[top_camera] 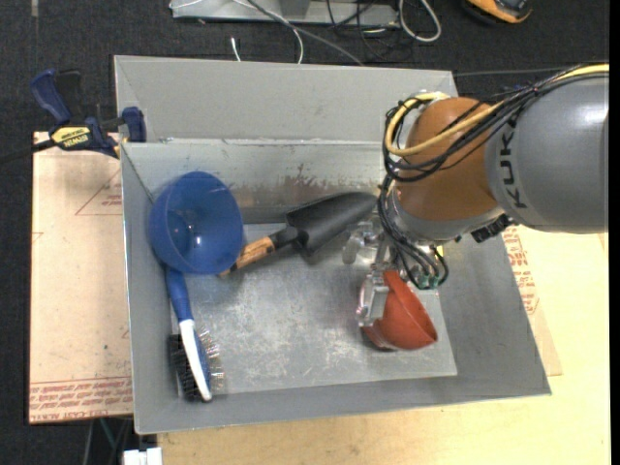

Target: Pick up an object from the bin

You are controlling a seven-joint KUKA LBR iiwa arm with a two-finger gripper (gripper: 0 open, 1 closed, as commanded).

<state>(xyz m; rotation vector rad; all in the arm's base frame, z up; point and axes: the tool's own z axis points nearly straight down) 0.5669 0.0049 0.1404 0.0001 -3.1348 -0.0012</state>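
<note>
1. In the camera view, you see the gripper point(373, 306) low in the right half of the grey metal bin point(291, 381). It hangs under the arm's orange wrist cover point(441, 168), which belongs to the robot.
2. Its metal end sits at the left rim of an orange-red round plastic bowl point(405, 324). The bowl lies tipped on the bin floor, near the front right corner. It is the thing nearest the tool, so treat it as the likely pick.
3. You cannot tell whether the tool is released or clenched, because the wrist and cables hide much of its working end. Do not count the bowl as held.
4. A black scoop with a wooden handle point(325, 219) lies just behind the gripper, its dark blade close to the wrist.
5. Well apart on the left are a blue round plastic bowl point(194, 223) and, in front of it, a brush with a blue-and-white handle and dark bristles point(191, 361).
6. By my reading, you are at the grasp step. The orange-red bowl rests on the floor and no lift has begun.
7. The next move calls for making sure the rim is inside the grip, closing firmly, then rising straight up. A thin, curved, smooth rim may slip or let the bowl swing, so keep clear of the black scoop.
</note>
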